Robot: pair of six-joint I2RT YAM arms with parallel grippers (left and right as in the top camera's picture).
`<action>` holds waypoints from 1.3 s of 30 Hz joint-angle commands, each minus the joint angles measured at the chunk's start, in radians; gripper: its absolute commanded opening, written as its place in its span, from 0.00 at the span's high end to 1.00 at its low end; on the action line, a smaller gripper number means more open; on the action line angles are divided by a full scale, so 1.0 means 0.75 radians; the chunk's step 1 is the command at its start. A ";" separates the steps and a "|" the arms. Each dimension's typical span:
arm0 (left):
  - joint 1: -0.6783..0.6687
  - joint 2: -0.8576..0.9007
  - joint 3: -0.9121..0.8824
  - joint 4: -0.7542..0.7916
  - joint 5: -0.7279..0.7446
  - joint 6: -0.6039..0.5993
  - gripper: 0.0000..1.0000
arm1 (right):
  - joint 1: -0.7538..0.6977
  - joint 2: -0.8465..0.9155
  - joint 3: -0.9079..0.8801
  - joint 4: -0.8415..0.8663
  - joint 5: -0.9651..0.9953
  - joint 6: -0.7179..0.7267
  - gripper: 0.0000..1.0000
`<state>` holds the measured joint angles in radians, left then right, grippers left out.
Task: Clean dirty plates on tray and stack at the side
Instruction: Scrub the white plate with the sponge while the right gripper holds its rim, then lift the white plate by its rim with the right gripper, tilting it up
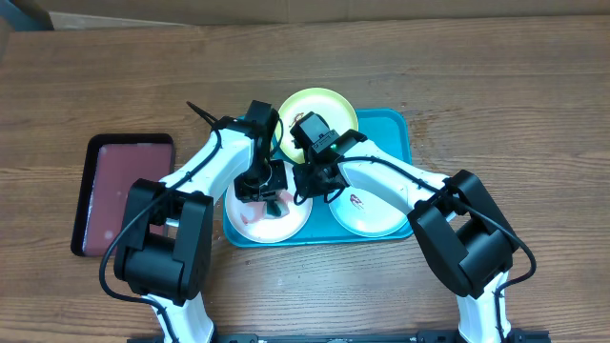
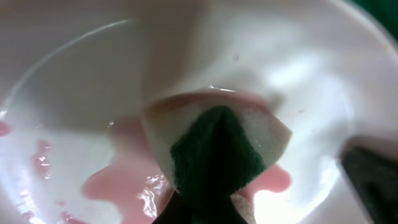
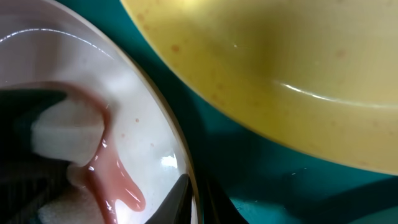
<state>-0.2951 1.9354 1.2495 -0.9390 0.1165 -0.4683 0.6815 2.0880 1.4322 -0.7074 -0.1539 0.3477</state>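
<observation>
Counter [image 1: 496, 67] with tray [image 1: 391, 129]: left end effector [image 1: 267, 189] clamps sponge [image 2: 217, 149] on white plate [image 1: 250, 221]; right end effector [image 3: 194, 198] pinches rim; tilting could spill liquid [image 2: 118, 180].

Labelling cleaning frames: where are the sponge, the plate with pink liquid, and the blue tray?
sponge [image 2: 214, 149]: left wrist view, green scouring face.
plate with pink liquid [image 2: 68, 68]: left wrist view, dry inner surface.
blue tray [image 1: 386, 129]: overhead view, bare floor near a corner.
</observation>
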 commanded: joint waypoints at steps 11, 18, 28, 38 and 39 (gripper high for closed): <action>0.004 0.030 -0.033 -0.201 -0.730 -0.166 0.96 | -0.008 0.002 -0.024 -0.007 0.040 0.005 0.94; 0.009 -0.003 0.309 -0.497 -0.899 -0.385 0.96 | -0.002 -0.010 0.004 -0.042 0.038 0.006 0.96; 0.133 -0.212 0.720 -0.633 -0.507 -0.279 0.96 | 0.025 -0.174 0.184 -0.175 0.091 -0.025 0.96; 0.494 -0.321 0.719 -0.767 -0.322 -0.178 0.96 | 0.222 -0.307 0.363 -0.438 0.896 -0.025 0.96; 0.525 -0.321 0.719 -0.773 -0.316 -0.174 0.96 | 0.249 -0.307 0.376 -0.447 0.990 -0.025 0.96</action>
<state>0.0387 1.7016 1.7710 -1.5089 -0.1665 -0.6350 0.8173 1.8877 1.6665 -1.0336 0.3092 0.3321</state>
